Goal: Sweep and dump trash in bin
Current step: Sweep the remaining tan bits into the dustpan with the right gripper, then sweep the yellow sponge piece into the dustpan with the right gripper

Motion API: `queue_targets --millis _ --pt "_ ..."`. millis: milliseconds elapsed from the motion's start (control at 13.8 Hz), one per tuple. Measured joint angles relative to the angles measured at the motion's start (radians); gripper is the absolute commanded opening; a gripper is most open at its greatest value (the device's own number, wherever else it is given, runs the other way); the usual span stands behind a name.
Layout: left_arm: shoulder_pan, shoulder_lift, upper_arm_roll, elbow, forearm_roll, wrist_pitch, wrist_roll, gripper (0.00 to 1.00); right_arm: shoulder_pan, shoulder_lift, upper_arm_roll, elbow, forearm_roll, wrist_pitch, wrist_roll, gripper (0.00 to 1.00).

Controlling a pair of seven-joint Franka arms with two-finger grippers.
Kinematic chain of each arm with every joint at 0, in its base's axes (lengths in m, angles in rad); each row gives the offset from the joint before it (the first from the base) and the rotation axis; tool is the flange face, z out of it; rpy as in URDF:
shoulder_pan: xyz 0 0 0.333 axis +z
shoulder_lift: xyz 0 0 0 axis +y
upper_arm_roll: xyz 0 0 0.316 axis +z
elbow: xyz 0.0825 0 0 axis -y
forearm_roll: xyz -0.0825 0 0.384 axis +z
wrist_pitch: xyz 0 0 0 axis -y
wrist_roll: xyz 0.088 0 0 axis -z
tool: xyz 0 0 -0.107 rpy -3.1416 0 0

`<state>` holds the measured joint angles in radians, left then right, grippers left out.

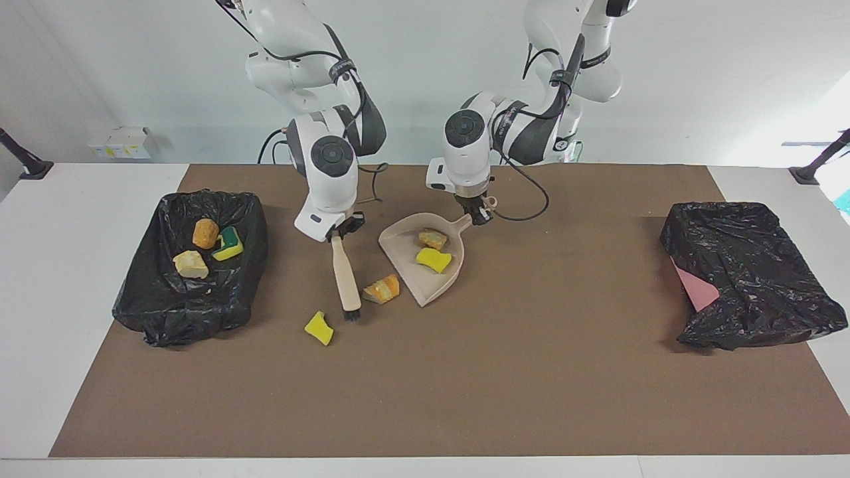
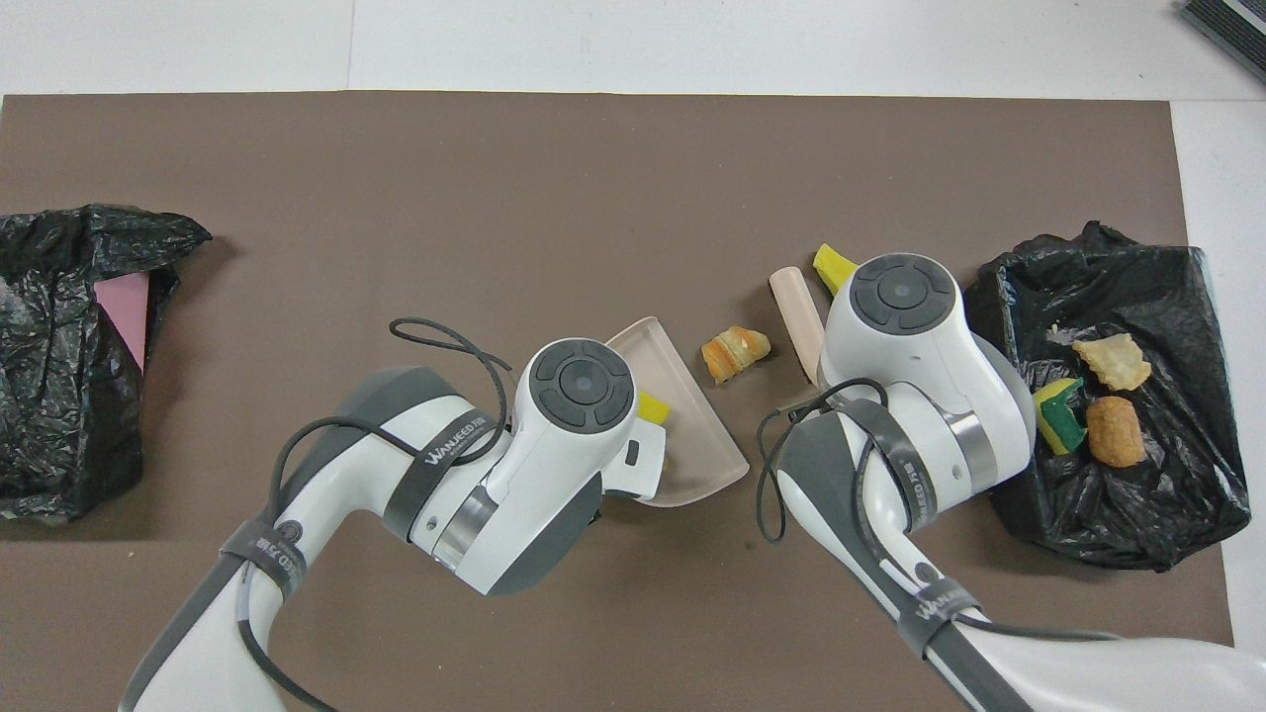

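We count three scraps (image 1: 207, 247) in the bin (image 1: 255, 219) (right arm's end), two in the dustpan (image 1: 392, 242) our left hand (image 1: 479, 214) grips; two (image 1: 381, 289) wait on the surface, right hand (image 1: 340, 230) clamping the brush (image 1: 345, 275).

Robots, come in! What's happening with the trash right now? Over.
Right gripper shut on beige brush. Left gripper shut on beige dustpan's handle. Orange-striped scrap and yellow sponge bit unswept. Nothing blocking.
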<state>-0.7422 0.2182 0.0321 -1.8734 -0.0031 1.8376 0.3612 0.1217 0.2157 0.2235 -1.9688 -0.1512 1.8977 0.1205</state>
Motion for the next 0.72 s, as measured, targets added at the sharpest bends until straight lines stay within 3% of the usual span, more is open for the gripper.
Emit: queue_targets --millis 217,723 --pt "0.005 0.018 0.003 0.023 0.003 -0.017 0.0 0.0 0.009 0.056 0.008 0.006 0.007 0.026 -0.037 0.0" --pt "0.005 0.023 0.003 0.025 0.009 -0.005 0.0 0.0 0.119 0.032 0.016 -0.004 0.177 -0.064 -0.13 0.0"
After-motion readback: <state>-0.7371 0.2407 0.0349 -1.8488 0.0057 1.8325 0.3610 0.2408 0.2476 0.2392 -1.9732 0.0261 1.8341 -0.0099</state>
